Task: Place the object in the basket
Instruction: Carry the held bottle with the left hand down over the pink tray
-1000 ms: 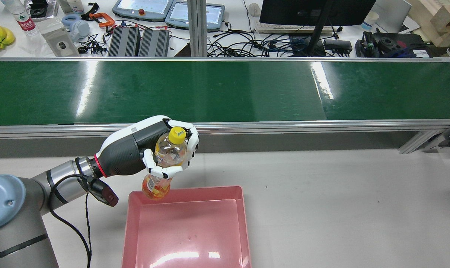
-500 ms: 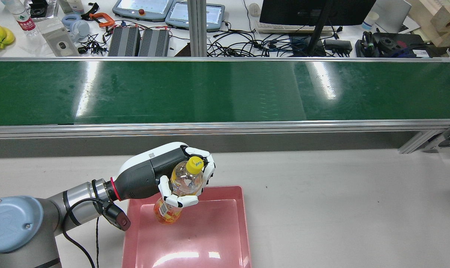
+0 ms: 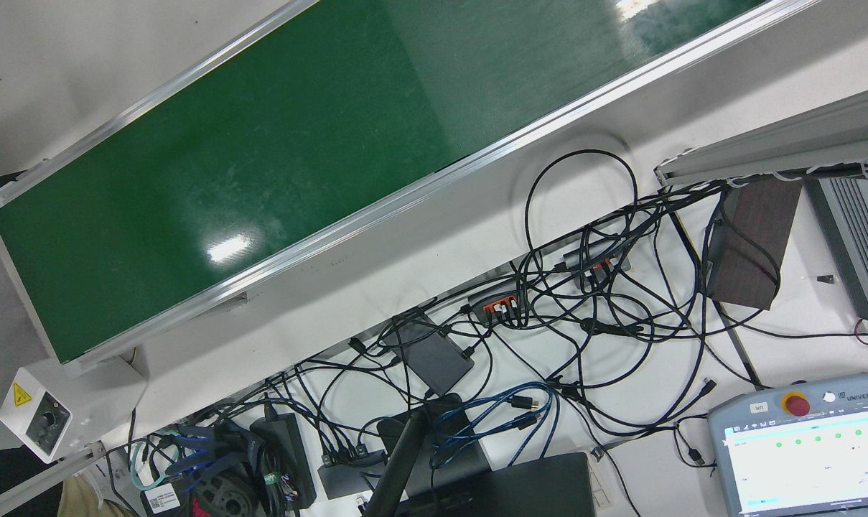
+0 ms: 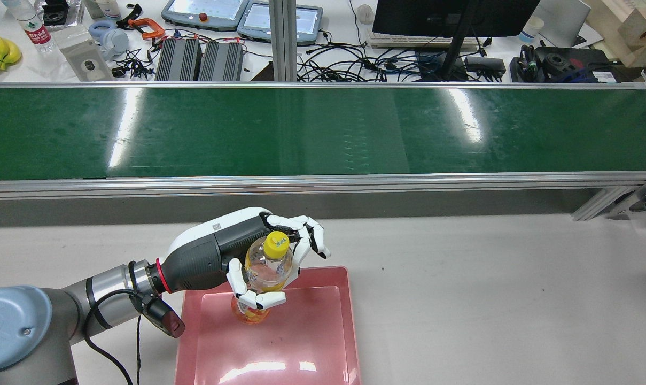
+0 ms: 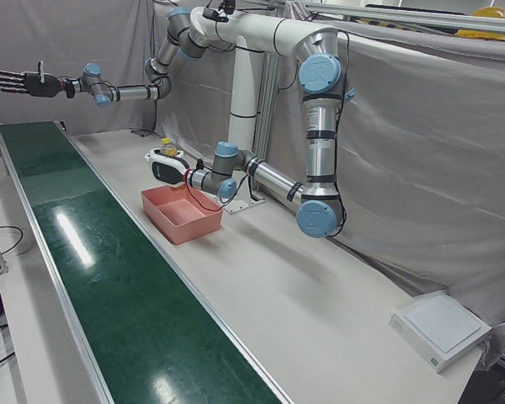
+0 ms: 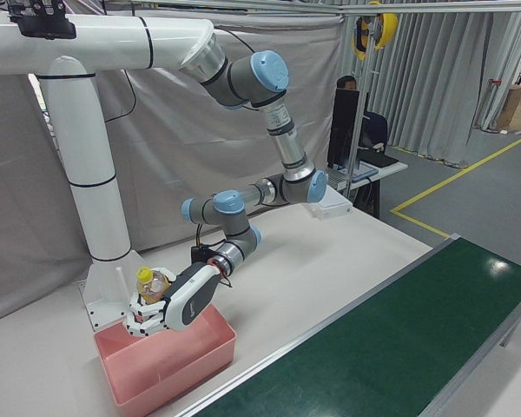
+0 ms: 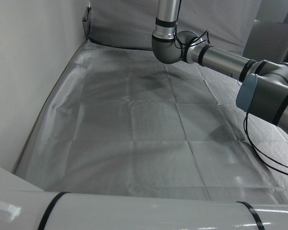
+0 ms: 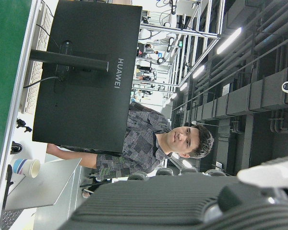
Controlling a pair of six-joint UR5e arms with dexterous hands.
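A clear bottle [image 4: 268, 264] with a yellow cap and orange drink stands tilted, its bottom low inside the pink basket [image 4: 349, 321] near the far left corner. My left hand [image 4: 232, 251] is opening to release the bottle: the thumb wraps its middle, while the upper fingers [image 4: 314, 240] spread away from the cap. The right-front view shows the same hand [image 6: 178, 304], bottle [image 6: 152, 282] and basket [image 6: 191, 365]. My right hand [image 5: 17, 82] is open and empty, held high over the far end of the belt. The basket [image 5: 185, 227] also shows in the left-front view.
The green conveyor belt [image 4: 323, 131] runs across beyond the basket, with an aluminium rail [image 4: 323, 184] on its near side. A cluttered desk with cables and teach pendants [image 4: 205, 13] lies behind it. Grey table [image 4: 488, 299] stretches right of the basket.
My left hand has come back from the belt's edge and down over the basket with the bottle. The bottle's bottom now sits lower inside the basket, and the upper fingers have spread.
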